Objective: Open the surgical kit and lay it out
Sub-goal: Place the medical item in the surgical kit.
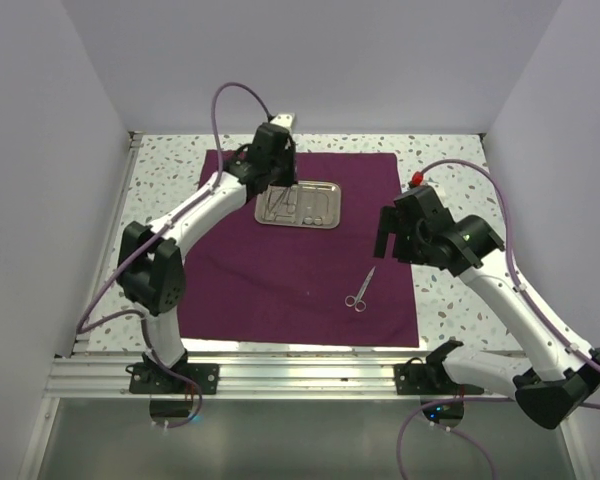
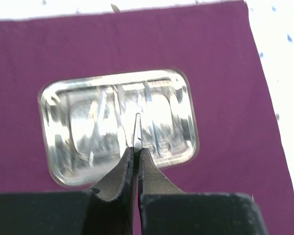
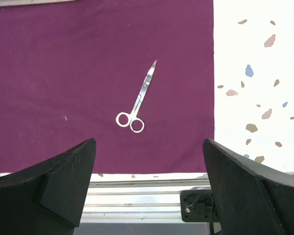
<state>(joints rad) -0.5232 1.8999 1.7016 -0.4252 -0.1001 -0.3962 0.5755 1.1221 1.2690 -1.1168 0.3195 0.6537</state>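
The cloth (image 1: 280,290) lay flat on the counter (image 1: 160,165), with the tray (image 1: 335,205) at its far middle and the scissors (image 1: 361,288) set out near its right edge. The left end effector (image 2: 136,149) hung over the tray, pinched on a thin silver tool (image 2: 137,128), seemingly lifting it out. The right end effector (image 3: 148,142) gaped wide and empty above the scissors. Next, the tool needed carrying to bare cloth and setting down.

The left gripper (image 1: 279,195), pinching a thin silver instrument (image 2: 137,128), hangs over the tray (image 1: 336,205) and blocks it. Only the scissors (image 1: 361,288) interrupt the wide cloth (image 1: 260,290) on the near side.
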